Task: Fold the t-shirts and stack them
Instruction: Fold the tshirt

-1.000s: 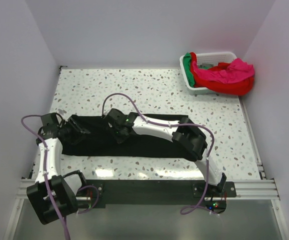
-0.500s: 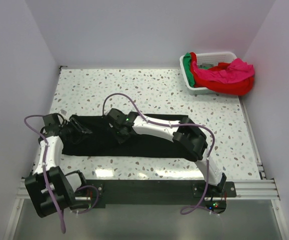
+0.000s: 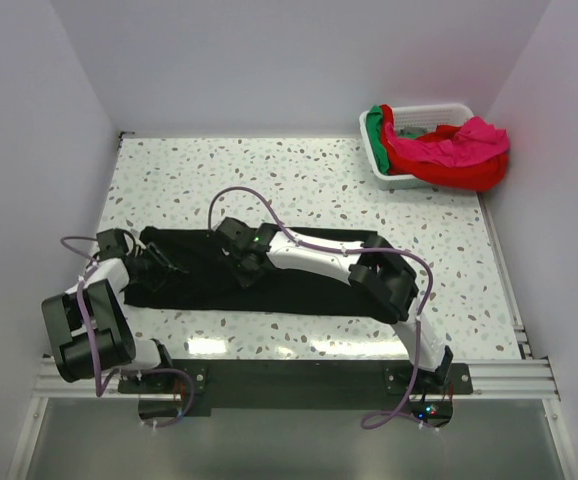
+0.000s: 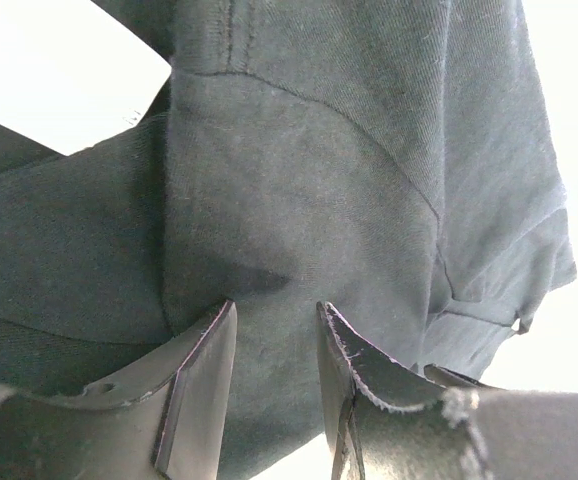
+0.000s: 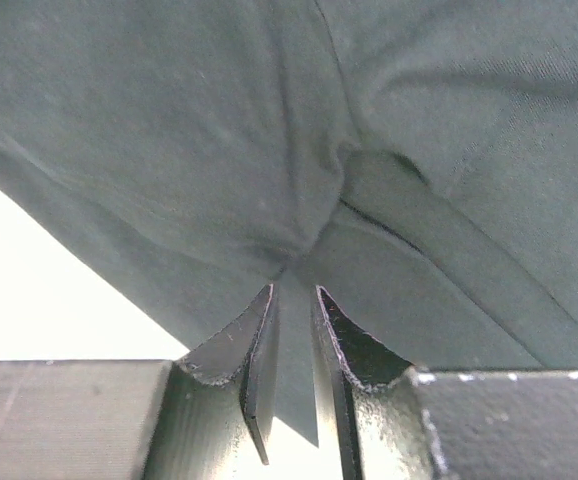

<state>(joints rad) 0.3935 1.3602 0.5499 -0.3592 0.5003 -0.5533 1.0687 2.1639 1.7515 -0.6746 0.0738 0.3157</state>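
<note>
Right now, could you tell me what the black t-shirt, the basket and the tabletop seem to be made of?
Black t-shirt: soft matte knit, probably cotton; fine ribbing and stitched seams show.
Basket: white, smooth, slatted walls, likely plastic.
Tabletop: speckled terrazzo look, glossy where light reflects near the front; stone or laminate, I cannot tell.

"What encloses the space?"
"Plain pale walls: a back wall (image 3: 299, 60), a left wall (image 3: 29, 150) and a right wall (image 3: 559, 150)."
"And underneath?"
"A white surface (image 3: 369, 190) speckled grey and brown. A metal rail (image 3: 499, 378) runs along its near edge, with bright glare patches (image 3: 209, 345) just beside it."
</note>
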